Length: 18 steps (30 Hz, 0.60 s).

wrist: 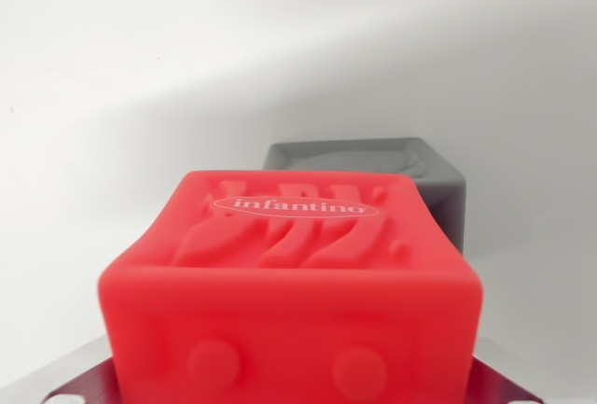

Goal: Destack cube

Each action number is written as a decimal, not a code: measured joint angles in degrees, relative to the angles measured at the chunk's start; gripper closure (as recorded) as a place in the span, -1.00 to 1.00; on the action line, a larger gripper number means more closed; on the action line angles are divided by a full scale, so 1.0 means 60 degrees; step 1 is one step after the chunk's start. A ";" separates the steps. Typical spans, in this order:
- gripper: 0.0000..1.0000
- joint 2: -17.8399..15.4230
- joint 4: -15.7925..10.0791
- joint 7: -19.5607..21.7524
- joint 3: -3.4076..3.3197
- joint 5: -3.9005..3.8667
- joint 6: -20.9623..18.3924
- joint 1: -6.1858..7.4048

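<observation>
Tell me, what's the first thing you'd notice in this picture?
A big red cube fills the bottom middle of the wrist view, with raised wavy shapes and the word "infantino" on its top. Behind it, a bit to the wrist view's right, a grey cube peeks out. All around is a plain white surface.
</observation>
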 joint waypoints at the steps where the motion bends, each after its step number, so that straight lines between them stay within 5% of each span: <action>1: 1.00 -0.0029 -0.0002 0.0004 -0.0007 -0.0008 -0.0026 0.0004; 18: 1.00 -0.0761 -0.0084 0.0212 -0.0127 -0.0315 -0.0650 0.0048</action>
